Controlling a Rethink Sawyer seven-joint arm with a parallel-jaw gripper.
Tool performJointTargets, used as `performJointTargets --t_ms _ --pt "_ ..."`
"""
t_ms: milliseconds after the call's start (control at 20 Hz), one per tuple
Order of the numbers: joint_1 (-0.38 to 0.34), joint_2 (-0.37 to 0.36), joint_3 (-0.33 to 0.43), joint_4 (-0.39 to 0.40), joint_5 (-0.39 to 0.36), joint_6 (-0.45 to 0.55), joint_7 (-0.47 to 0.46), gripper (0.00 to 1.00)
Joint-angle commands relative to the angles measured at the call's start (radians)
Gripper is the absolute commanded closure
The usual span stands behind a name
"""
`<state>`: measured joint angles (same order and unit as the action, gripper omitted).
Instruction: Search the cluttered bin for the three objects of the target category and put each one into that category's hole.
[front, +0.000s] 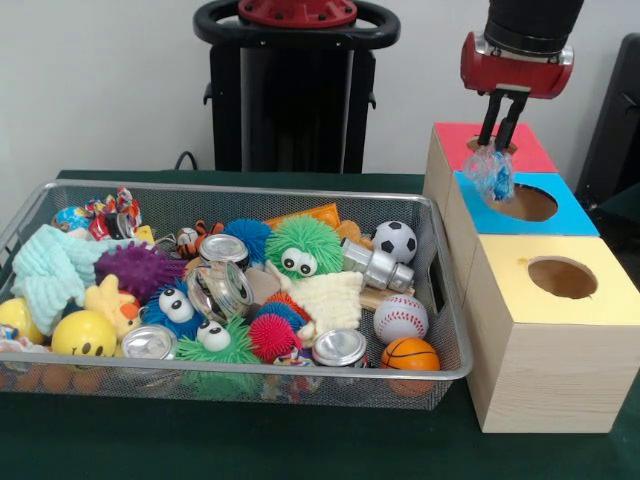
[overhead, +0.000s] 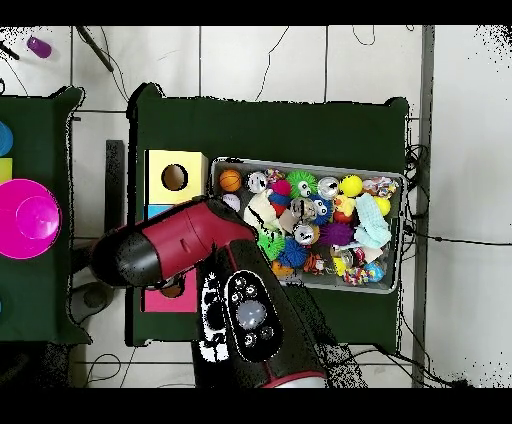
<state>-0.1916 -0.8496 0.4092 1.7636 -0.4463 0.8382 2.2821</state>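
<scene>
My gripper (front: 497, 148) hangs over the row of wooden boxes, its fingers shut on a crinkly blue-and-white packet (front: 492, 174). The packet dangles at the seam between the red-topped box (front: 530, 152) and the blue-topped box (front: 572, 215), just left of the blue box's hole (front: 526, 204). The fingers partly hide the red box's hole. The yellow-topped box (front: 605, 295) stands nearest, its hole (front: 562, 277) unobstructed. In the overhead view the arm (overhead: 185, 245) covers the gripper and the blue box; the yellow box (overhead: 158, 165) shows.
The wire mesh bin (front: 250, 189) left of the boxes holds several cans, sports balls, fuzzy googly-eyed toys, cloths and more colourful packets (front: 100, 212). Overhead, the bin (overhead: 300, 163) lies right of the boxes, and a pink bowl (overhead: 30, 220) sits on a side table.
</scene>
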Motion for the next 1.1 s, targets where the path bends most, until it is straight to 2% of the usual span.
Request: performJointTargets --t_ms 50,700,1100 --pt "0.018 0.063 -0.075 -0.062 -0.042 -0.056 0.102 1.0" --pt "0.071 0.08 -0.127 -0.115 -0.022 -0.039 0.118 1.0" --pt "0.078 0.085 -0.14 -0.109 -0.005 -0.041 0.097 1.0"
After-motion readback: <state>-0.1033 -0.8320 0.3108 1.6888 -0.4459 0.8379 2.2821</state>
